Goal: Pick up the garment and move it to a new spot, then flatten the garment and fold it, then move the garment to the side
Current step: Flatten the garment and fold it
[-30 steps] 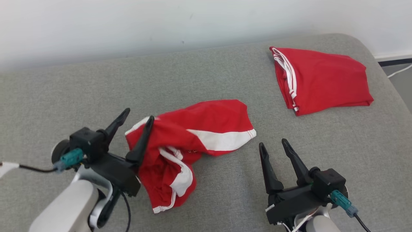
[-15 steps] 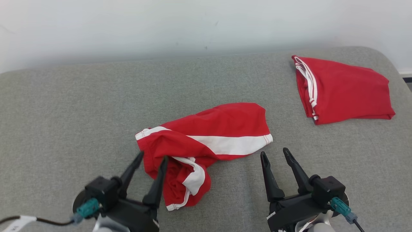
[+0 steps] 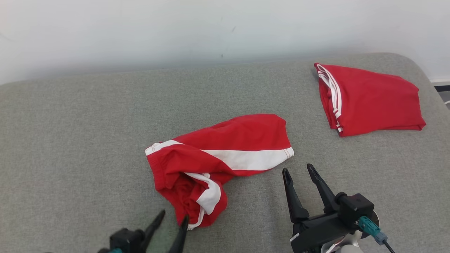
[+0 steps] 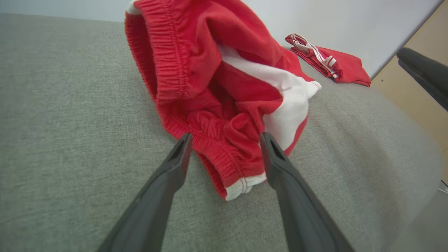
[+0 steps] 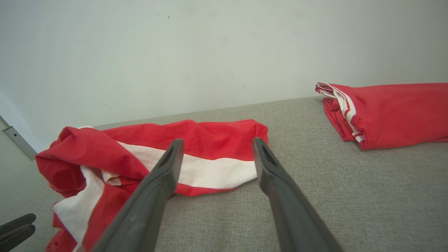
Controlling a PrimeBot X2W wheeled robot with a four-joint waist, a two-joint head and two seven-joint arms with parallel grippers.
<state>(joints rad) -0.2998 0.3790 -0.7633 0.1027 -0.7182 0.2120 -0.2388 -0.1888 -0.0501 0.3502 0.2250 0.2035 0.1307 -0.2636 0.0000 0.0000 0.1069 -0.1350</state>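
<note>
The garment (image 3: 225, 151), red shorts with a broad white stripe, lies crumpled in the middle of the grey cushion (image 3: 70, 140). Its elastic waistband (image 4: 168, 63) gapes toward my left gripper (image 4: 225, 134). That left gripper (image 3: 173, 216) is open at the bottom edge of the head view, its fingertips either side of the garment's near hem, gripping nothing. My right gripper (image 3: 297, 168) stands open just right of the garment, below the white stripe's end (image 5: 217, 173), with nothing between its fingers (image 5: 164, 168).
A second red garment (image 3: 369, 98) with thin white stripes lies folded at the cushion's back right corner. A pale wall (image 3: 211, 28) runs behind the cushion. Bare grey fabric spreads to the left and along the front right.
The head camera has shifted. My left gripper has drawn back from beside the waistband to the garment's near hem, still open. The right gripper has held its place.
</note>
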